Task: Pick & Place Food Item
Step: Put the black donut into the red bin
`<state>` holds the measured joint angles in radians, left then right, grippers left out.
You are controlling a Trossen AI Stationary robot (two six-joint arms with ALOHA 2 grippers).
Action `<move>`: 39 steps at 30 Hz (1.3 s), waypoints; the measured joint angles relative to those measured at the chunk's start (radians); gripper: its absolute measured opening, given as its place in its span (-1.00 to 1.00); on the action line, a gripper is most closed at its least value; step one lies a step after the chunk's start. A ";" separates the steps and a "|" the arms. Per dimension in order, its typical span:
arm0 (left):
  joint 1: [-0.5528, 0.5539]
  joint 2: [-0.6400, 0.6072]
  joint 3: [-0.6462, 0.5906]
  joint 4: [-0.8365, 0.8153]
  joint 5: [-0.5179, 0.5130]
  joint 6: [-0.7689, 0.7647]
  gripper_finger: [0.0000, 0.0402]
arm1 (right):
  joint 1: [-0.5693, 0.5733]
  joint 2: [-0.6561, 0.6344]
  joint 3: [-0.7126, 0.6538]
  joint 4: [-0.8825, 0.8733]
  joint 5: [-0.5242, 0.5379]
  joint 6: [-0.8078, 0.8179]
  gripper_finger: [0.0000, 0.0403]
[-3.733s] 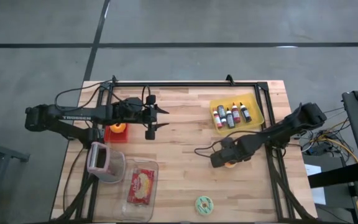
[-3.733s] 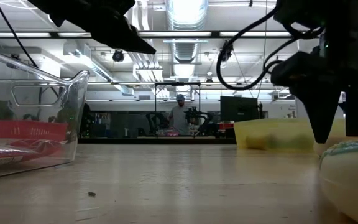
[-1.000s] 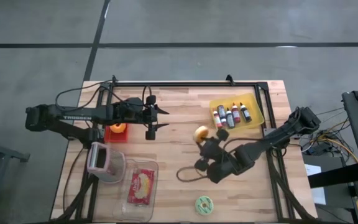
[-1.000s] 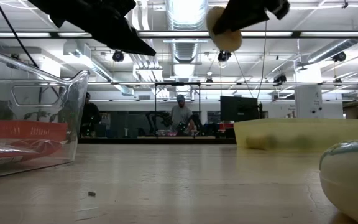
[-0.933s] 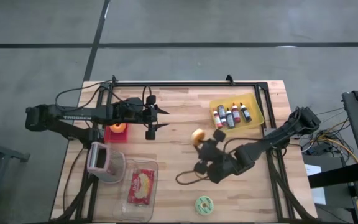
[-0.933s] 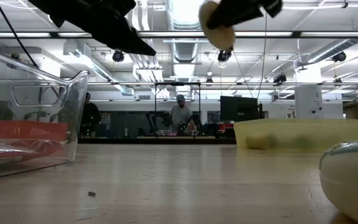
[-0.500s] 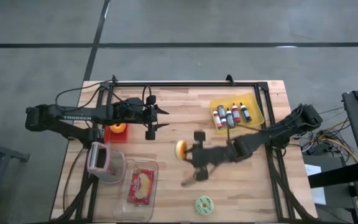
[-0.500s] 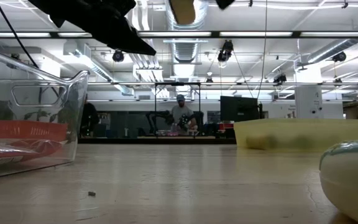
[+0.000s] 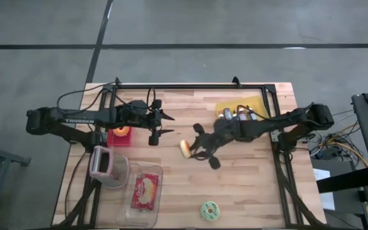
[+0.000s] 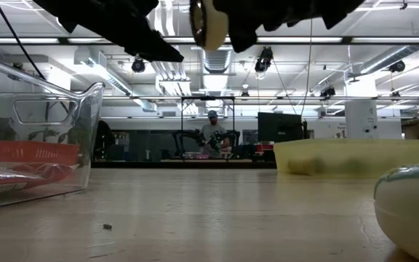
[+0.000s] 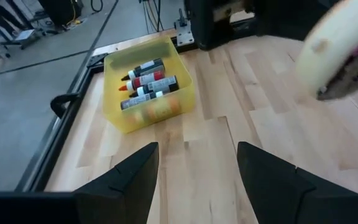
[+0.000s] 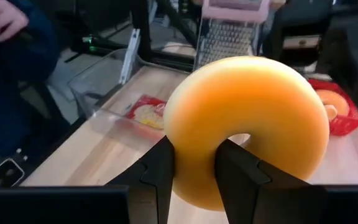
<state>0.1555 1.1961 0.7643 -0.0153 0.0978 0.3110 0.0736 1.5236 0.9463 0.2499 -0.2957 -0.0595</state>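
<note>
Above the middle of the table, we hold a donut in the air

On the table (image 9: 190, 191) we see a yellow bin (image 9: 254, 103) of small bottles partly hidden under our right arm, a clear tub (image 9: 139, 195) with a red packet, a grater (image 9: 101, 165), a red tray (image 9: 119, 135) and a green donut (image 9: 209, 209). A person stands in the far room (image 10: 211, 135). The yellow donut (image 9: 186, 149) sits between the two fingers of our right gripper (image 9: 194, 147), high over the wood, between the clear tub and the yellow bin. That gripper is clamped on the donut's ring (image 12: 247, 127). Our left gripper (image 9: 160, 125) waits near the red tray, fingers apart and holding nothing
</note>
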 joint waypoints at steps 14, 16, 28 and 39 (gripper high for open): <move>0.000 0.001 0.000 0.083 0.020 0.021 0.11 | -0.035 -0.066 -0.090 0.149 -0.205 -0.074 -0.50; 0.000 0.001 0.000 0.083 0.018 0.022 0.11 | -0.036 -0.066 -0.090 0.151 -0.198 -0.076 -0.50; -0.001 0.001 0.000 0.113 0.018 0.014 0.11 | -0.040 -0.067 -0.088 0.152 -0.178 -0.145 -0.50; -0.001 0.001 0.000 0.176 0.262 0.027 0.11 | -0.091 -0.065 -0.088 0.153 -0.115 -0.163 -0.50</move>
<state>0.1547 1.1969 0.7643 0.1610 0.3599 0.3378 -0.0172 1.4585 0.8581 0.4029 -0.4110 -0.2222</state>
